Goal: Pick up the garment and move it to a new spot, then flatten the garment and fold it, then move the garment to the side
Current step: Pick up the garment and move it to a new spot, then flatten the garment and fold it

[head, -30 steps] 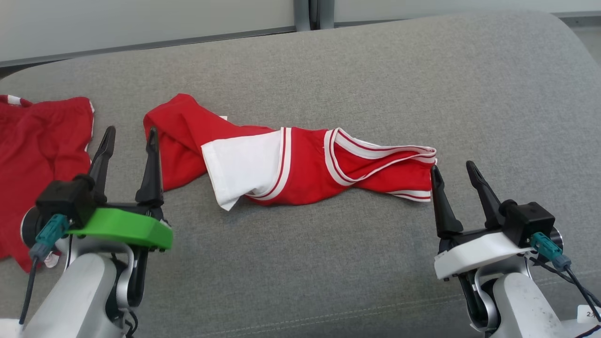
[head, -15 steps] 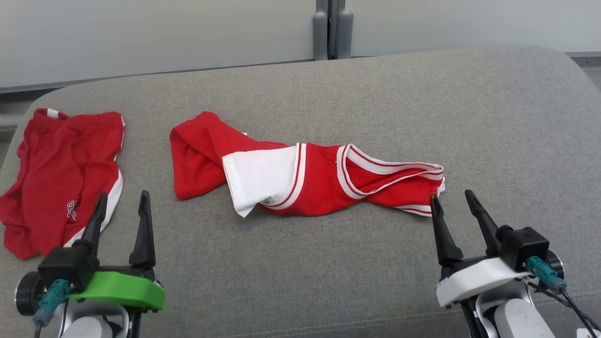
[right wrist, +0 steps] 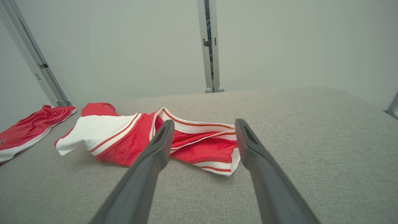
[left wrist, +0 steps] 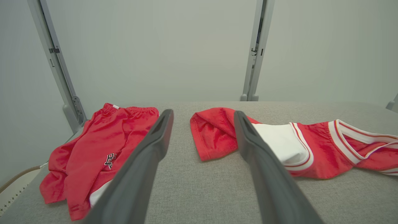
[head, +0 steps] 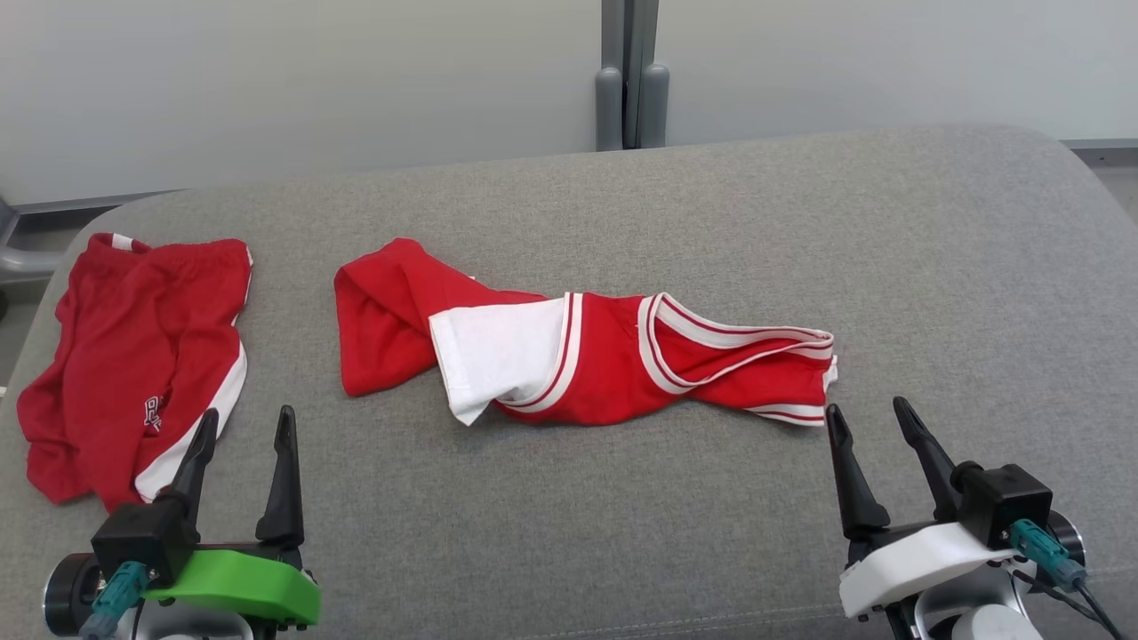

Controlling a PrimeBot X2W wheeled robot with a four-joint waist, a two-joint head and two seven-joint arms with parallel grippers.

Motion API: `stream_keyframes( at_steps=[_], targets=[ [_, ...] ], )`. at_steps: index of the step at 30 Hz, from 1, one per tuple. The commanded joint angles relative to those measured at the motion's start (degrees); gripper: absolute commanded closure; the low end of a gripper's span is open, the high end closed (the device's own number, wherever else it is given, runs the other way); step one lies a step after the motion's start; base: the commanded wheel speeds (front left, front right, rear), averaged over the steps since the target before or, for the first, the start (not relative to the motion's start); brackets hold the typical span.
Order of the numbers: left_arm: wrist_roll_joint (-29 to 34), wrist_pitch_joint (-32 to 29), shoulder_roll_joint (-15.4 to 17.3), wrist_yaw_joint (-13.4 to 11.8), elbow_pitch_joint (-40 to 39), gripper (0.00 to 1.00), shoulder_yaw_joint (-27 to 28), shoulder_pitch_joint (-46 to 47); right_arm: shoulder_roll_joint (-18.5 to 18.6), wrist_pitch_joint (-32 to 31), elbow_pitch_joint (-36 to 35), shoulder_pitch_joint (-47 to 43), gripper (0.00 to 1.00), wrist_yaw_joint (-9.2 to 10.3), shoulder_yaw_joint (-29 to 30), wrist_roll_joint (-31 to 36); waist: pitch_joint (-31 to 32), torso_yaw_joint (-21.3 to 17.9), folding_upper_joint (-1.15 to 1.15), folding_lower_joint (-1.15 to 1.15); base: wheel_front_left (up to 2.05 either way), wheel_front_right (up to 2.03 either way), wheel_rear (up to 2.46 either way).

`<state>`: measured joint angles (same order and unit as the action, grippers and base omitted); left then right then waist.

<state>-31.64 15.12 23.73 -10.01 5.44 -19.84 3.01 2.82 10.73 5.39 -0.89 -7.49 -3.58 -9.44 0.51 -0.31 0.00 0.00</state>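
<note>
The garment [head: 587,373], a red jersey with white panels and red-and-white striped trim, was laid as a twisted, crumpled strip across the middle of the grey upholstered bench [head: 622,533], its length running left to right. A plain red fold was bunched at its left end, and the striped openings were turned toward its right end. Nothing was gripping it. The right gripper [head: 866,409] was held just beside the garment's right end, on the near side, its jaws spread wide and empty, clear of the cloth. The left gripper [head: 248,416] was held at the front left of the bench, its jaws likewise released and empty. A pair of red shorts [head: 133,356] with a white side stripe was spread at the bench's left edge, well apart from the garment. A pale wall [head: 311,80] and a grey upright post [head: 629,71] were seen behind the bench.
</note>
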Motion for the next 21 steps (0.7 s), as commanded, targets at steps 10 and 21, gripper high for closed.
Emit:
stream_keyframes(
  at_steps=[10, 21],
  targets=[
    [0.13, -0.02, -0.23, -0.21, 0.42, 0.00, 0.05, 0.39, 0.19, -0.81, -1.75, -1.30, 0.00, 0.00, 0.38, 0.16, 0.02, 0.47, 0.00, 0.00, 0.00, 0.00, 0.00],
    [-0.03, -0.14, 0.02, 0.30, 1.58, 0.00, -0.52, 1.79, 0.19, -1.18, -1.88, -0.98, 0.00, 0.00, 0.34, -0.25, -0.03, 1.68, 0.00, 0.00, 0.00, 0.00, 0.00]
  ],
)
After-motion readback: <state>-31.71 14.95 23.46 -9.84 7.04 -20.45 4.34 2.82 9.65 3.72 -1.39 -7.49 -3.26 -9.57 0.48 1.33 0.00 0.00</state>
